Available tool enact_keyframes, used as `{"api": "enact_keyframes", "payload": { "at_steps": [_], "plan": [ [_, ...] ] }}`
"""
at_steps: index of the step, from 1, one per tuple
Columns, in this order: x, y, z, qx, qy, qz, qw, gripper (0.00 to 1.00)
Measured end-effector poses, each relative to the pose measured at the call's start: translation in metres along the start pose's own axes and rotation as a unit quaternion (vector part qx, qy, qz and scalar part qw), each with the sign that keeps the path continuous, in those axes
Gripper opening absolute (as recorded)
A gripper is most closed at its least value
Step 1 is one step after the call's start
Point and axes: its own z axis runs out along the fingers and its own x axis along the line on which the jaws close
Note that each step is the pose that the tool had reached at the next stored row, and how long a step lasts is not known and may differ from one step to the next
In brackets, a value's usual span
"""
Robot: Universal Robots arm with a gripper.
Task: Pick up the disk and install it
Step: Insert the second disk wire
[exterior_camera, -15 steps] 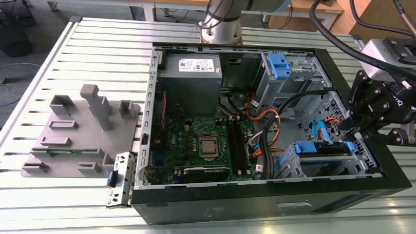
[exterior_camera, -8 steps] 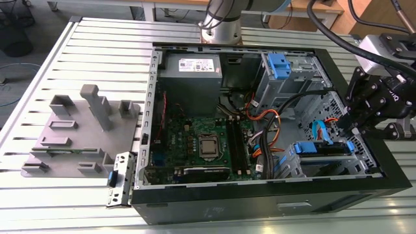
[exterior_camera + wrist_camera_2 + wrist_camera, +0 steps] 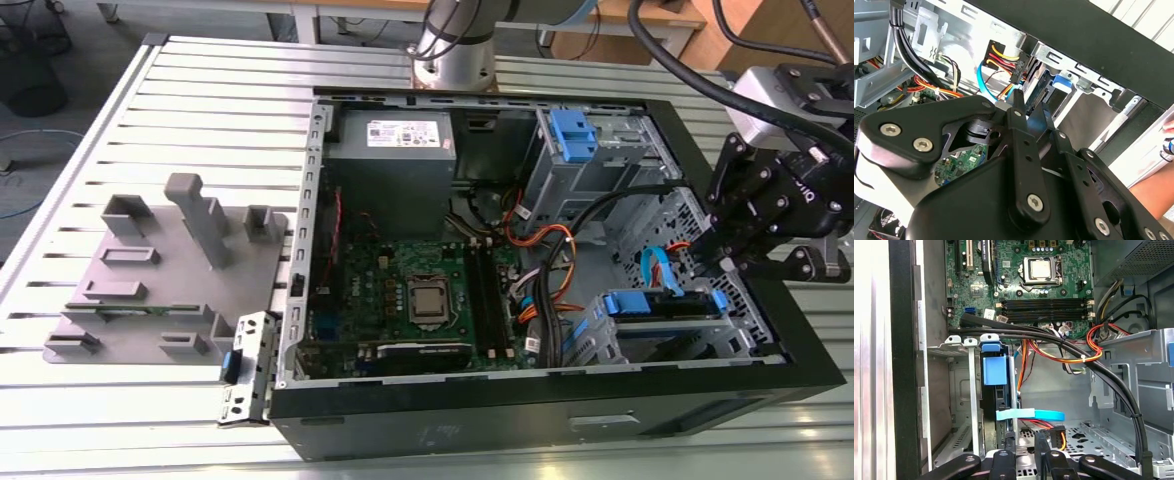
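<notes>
One gripper (image 3: 731, 262) is seen lowered into the open computer case (image 3: 561, 400), at the drive cage (image 3: 961, 405). Its fingers (image 3: 1010, 452) are drawn narrow, nearly together, directly above the disk (image 3: 999, 405), which is seated upright in the cage with its blue frame showing. A light-blue cable (image 3: 1029, 415) is crossed just in front of the fingertips.

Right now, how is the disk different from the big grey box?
The grey box is much bigger than the disk. The grey box wears a white sticker; the disk has blue edges. The grey box sits toward the exterior view's upper left, while the disk sits toward its right, close by the gripper. Both are inside the black case.
</notes>
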Motion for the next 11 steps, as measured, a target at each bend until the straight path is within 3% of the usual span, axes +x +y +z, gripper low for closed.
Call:
{"api": "enact_keyframes", "payload": {
  "at_steps": [11],
  "plan": [
    [-0.0058, 0.0002, 0.0014, 0.0000, 0.0000, 0.000, 1.00000, 0.29]
  ]
}}
